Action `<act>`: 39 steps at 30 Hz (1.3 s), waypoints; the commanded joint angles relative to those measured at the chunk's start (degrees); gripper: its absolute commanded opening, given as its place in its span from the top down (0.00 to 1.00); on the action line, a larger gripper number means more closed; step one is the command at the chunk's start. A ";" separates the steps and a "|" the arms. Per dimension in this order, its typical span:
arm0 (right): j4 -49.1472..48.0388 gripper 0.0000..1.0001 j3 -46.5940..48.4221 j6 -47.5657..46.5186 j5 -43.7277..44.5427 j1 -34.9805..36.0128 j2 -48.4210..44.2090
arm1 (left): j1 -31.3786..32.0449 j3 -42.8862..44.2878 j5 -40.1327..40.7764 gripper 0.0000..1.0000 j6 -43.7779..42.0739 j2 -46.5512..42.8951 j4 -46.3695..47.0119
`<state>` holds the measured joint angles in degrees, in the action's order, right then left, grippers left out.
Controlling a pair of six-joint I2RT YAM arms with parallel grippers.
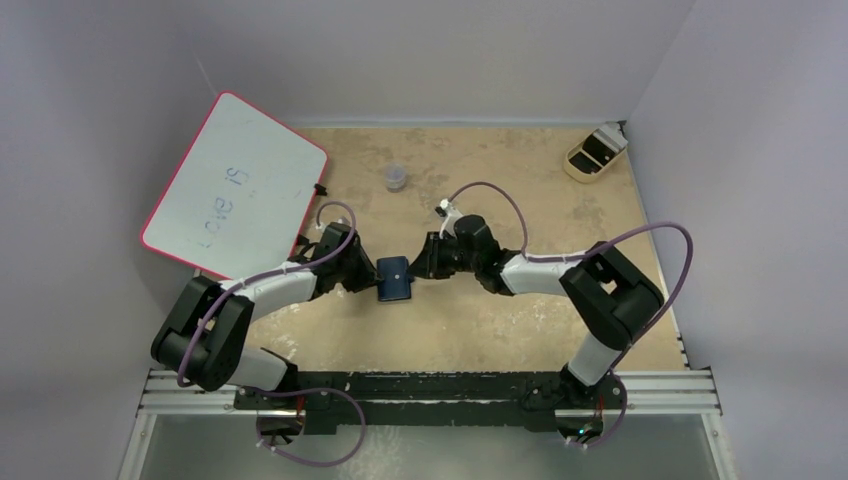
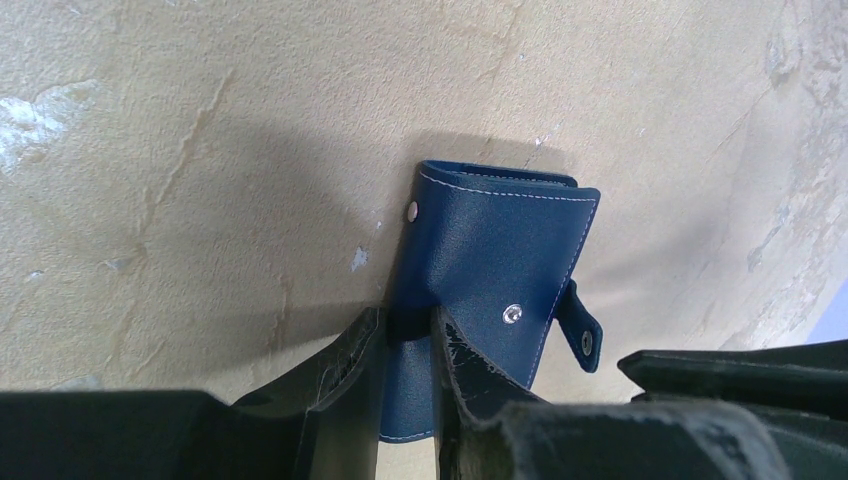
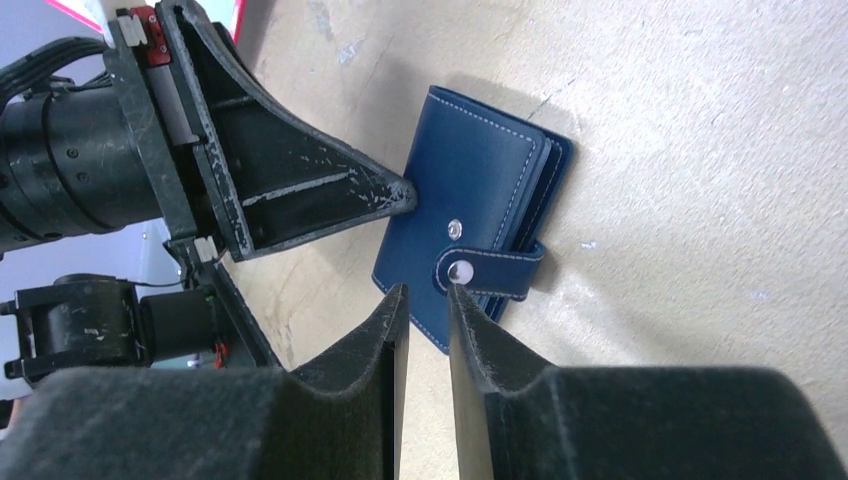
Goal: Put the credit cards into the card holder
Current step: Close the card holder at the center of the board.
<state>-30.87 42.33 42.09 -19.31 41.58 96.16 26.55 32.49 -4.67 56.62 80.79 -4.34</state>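
Mid-table, the two arms meet at the blue card holder.
The left gripper is clamped on the holder's left edge. The right gripper has its fingers almost together at the loose snap tab; I cannot tell whether they pinch it. The holder looks light, soft and smooth, likely to fold or slip, so a stitched edge is the best hold. Credit cards show in the beige stand at the back right, and the holder's pockets are hidden.
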 commanded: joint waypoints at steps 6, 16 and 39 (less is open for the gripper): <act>-0.51 0.79 3.62 -0.95 -2.04 -0.45 3.08 | 0.53 -0.15 -1.06 0.79 1.38 0.97 0.76; -2.15 0.79 4.05 -0.16 -2.27 -0.45 5.32 | 0.72 -0.19 -0.90 0.79 1.63 -0.02 1.26; -1.28 0.80 7.65 -1.83 -2.56 -0.45 9.96 | 1.05 -0.38 -2.57 0.79 2.18 1.17 3.70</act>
<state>-32.32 47.55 41.56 -21.23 41.23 105.49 27.16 32.34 -6.28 58.04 81.54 -2.50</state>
